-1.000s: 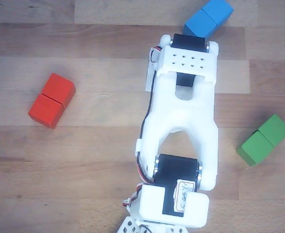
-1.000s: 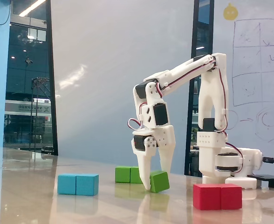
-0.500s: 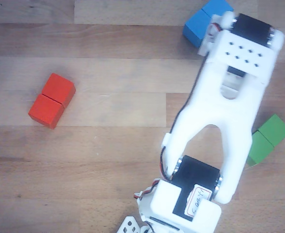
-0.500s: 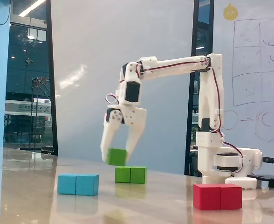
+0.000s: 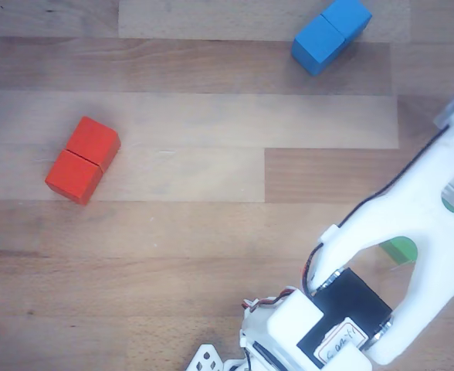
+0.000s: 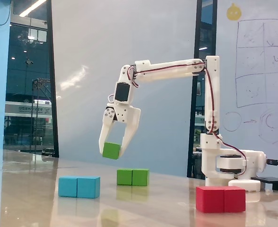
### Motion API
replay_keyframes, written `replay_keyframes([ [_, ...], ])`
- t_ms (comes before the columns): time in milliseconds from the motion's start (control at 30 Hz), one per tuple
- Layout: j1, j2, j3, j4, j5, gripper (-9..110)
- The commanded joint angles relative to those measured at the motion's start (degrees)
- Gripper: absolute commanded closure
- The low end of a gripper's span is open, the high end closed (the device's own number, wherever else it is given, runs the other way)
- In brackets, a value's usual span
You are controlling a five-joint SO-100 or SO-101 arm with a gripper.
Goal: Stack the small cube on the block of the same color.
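Note:
In the fixed view my gripper [image 6: 112, 152] is shut on the small green cube [image 6: 111, 149] and holds it in the air. The cube hangs above the table, a little left of and higher than the green block [image 6: 133, 177], which lies flat with a seam across its middle. In the other view the white arm [image 5: 412, 232] covers most of the green block; only a green patch [image 5: 401, 251] shows through the arm's opening. The fingertips and the cube are hidden there.
A blue oblong block [image 6: 79, 187] lies front left on the table and a red one [image 6: 221, 198] front right. The arm's base [image 6: 229, 168] stands at the right. In the other view the red block [image 5: 83, 160] is far left, the blue block [image 5: 331, 35] at the top.
The gripper took the small cube off the table, carried it left in the fixed view and now holds it near the green block's left end. In the other view the arm swung right.

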Motion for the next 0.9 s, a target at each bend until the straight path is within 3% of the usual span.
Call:
replay_keyframes([
  [0,3.6,4.6,-5.6,0.9,-0.5,101],
  [367,3.5,4.6,-5.8,12.8,-0.4,101],
  [867,3.3,3.6,1.8,13.0,-0.4,101],
])
